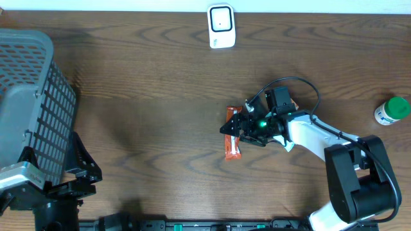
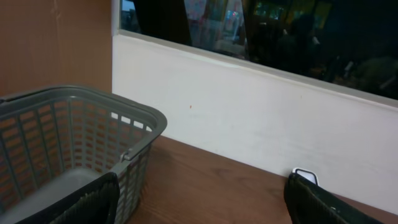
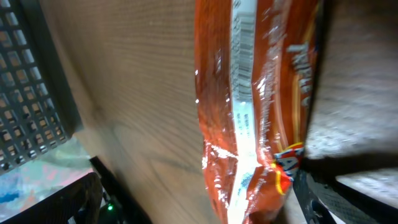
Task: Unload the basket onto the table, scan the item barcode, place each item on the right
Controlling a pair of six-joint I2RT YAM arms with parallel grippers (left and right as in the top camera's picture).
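Observation:
An orange snack packet (image 1: 232,142) lies on the wooden table, right of centre. In the right wrist view the packet (image 3: 255,106) fills the middle, with a white printed strip (image 3: 242,43) running along its seam. My right gripper (image 1: 232,128) stands open astride the packet's upper part. The packet sits close to the right finger (image 3: 339,199), while the left finger (image 3: 65,205) is well apart from it. A white scanner (image 1: 221,26) stands at the table's back edge. My left gripper (image 2: 202,208) is open and empty at the front left, facing the back wall.
A grey mesh basket (image 1: 35,96) stands at the far left, beside the left arm; its rim (image 2: 93,96) shows in the left wrist view. A white bottle with a green cap (image 1: 392,110) stands at the right edge. The scanner's top (image 2: 305,176) peeks past the left gripper's right finger.

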